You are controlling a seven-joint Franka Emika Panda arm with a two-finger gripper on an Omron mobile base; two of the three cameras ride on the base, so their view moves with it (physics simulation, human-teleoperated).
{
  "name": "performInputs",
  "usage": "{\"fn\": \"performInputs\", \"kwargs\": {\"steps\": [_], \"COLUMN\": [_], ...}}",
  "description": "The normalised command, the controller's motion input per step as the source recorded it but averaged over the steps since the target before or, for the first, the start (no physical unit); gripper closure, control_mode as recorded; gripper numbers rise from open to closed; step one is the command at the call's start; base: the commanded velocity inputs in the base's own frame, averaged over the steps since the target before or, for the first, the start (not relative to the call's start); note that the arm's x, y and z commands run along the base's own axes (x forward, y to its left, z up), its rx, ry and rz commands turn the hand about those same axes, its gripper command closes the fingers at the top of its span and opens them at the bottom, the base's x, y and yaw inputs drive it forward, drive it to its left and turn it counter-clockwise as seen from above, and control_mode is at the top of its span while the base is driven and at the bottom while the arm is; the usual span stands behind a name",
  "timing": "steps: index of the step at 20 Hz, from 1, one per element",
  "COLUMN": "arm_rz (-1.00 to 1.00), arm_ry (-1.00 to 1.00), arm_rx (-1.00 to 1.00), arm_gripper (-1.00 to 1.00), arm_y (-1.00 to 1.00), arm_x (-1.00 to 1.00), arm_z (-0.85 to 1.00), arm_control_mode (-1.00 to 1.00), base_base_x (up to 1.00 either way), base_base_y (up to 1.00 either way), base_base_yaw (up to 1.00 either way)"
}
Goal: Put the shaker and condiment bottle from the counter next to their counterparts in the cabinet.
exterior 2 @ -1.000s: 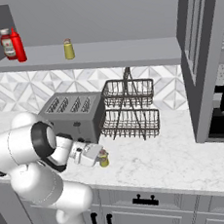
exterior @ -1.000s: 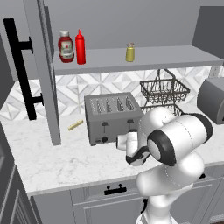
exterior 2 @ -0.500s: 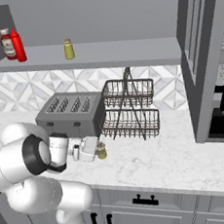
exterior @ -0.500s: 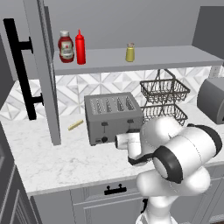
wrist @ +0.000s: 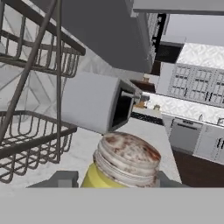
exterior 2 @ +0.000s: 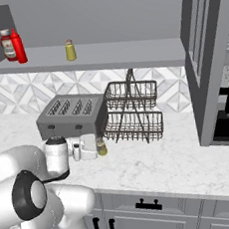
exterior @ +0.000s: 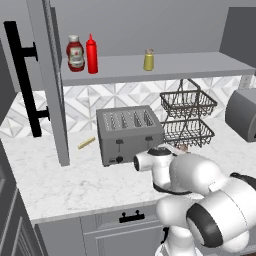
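Note:
The small olive-yellow shaker is held in my gripper just above the marble counter, in front of the wire basket's left end. My gripper reaches it from the left, level with it. In the hand view the shaker, with its speckled pale cap, sits right between my two fingers, which lie against its sides. The all-red condiment bottle stands on the cabinet shelf beside the white-capped ketchup bottle. A brighter yellow shaker stands alone further right on the shelf.
A grey toaster sits just behind my hand. The two-tier wire basket is close to the shaker's right. The open cabinet door with its black handle hangs at the left. Another grey appliance sits far right.
My hand has moved up and back with the shaker, and the jaws have narrowed onto it. The elbow has swung down and to the side. The shaker has moved too.

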Motion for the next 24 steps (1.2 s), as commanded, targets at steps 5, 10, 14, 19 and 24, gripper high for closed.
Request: {"fn": "performInputs", "kwargs": {"steps": [5,10,14,19,24], "arm_rz": [0.23,0.22,0.19,0.17,0.16], "arm_ry": [0.02,0.09,0.13,0.06,0.0], "arm_rx": [0.0,0.0,0.0,0.0,0.0], "arm_gripper": [1.0,1.0,1.0,1.0,1.0], "arm_y": [0.0,-0.01,-0.05,-0.05,-0.01], "arm_x": [-0.12,-0.04,-0.09,-0.1,-0.11], "arm_z": [0.4,0.42,0.47,0.39,0.2], "arm_control_mode": [-1.0,-1.0,-1.0,-1.0,-1.0], "base_base_x": [0.0,0.0,0.0,0.0,0.0], "base_base_y": [0.0,0.0,0.0,0.0,0.0], "base_base_yaw": [0.0,0.0,0.0,0.0,0.0]}}
